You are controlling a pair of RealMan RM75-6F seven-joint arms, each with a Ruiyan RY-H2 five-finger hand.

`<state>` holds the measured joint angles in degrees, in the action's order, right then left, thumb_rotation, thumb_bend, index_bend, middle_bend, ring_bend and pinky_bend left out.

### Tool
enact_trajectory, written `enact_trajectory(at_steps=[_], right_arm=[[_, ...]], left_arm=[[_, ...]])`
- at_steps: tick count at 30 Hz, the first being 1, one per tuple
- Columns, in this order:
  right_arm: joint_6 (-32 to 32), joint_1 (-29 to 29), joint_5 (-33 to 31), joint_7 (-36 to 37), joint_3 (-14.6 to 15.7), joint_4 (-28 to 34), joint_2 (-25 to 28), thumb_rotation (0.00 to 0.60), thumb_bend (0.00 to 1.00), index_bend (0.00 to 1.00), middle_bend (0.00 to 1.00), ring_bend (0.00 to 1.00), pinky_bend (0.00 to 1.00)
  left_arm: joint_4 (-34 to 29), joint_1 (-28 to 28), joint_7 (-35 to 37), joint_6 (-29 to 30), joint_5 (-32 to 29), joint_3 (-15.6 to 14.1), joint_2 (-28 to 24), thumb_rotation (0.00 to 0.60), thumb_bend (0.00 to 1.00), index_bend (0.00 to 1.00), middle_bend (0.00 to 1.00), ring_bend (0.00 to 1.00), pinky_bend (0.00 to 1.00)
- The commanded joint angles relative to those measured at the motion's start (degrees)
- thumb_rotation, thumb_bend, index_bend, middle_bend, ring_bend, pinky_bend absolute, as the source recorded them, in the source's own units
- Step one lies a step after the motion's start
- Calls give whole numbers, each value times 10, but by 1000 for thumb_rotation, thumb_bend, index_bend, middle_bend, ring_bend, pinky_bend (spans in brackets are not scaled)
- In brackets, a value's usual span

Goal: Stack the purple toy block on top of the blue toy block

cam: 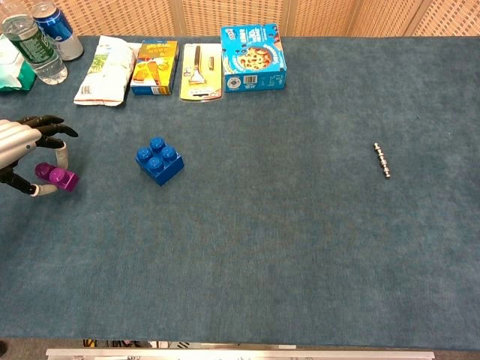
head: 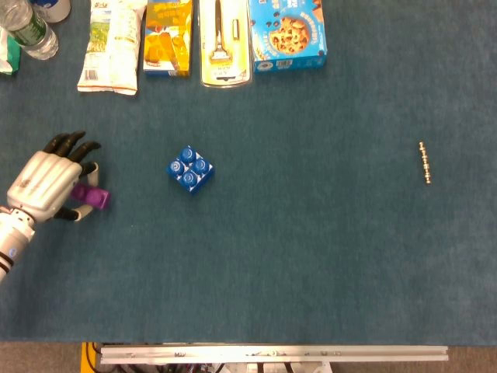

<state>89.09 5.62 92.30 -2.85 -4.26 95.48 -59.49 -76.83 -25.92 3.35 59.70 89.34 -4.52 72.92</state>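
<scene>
The blue toy block [head: 190, 169] [cam: 160, 159] sits on the teal table cloth, left of centre, studs up. At the far left my left hand [head: 48, 186] [cam: 26, 154] pinches the small purple toy block [head: 91, 195] [cam: 58, 178] between its thumb and a finger, the other fingers spread above it. The purple block is raised slightly and lies well to the left of the blue one. My right hand shows in neither view.
Along the far edge lie a snack bag [head: 109, 47], an orange box [head: 168, 36], a packaged peeler [head: 224, 43] and a blue cookie box [head: 286, 34]. A bottle and a can [cam: 52, 28] stand at the far left corner. A small metal chain [head: 425, 162] lies at the right.
</scene>
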Motion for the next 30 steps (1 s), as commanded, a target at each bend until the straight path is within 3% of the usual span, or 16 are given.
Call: enact_trajectory(at_steps=[1, 8, 15, 30], right_arm=[[-1, 1, 0, 0, 0, 0, -1, 600, 348, 339, 428, 346, 389], [-2, 1, -2, 2, 0, -4, -2, 600, 348, 339, 428, 346, 389], [-1, -1, -5, 10, 0, -11, -1, 600, 348, 340, 428, 346, 389], [19, -17, -10, 15, 2, -14, 6, 600, 348, 339, 428, 346, 389]], left_arm=[[-42, -20, -2, -8, 8, 9, -29, 600, 231, 521, 165, 23, 83], [-115, -60, -14, -42, 4, 30, -68, 600, 232, 522, 167, 26, 83], [-148, -94, -48, -79, -7, 45, -71, 600, 232, 524, 169, 26, 83], [-132, -169, -35, -155, 1, 58, -36, 600, 231, 526, 169, 27, 83]])
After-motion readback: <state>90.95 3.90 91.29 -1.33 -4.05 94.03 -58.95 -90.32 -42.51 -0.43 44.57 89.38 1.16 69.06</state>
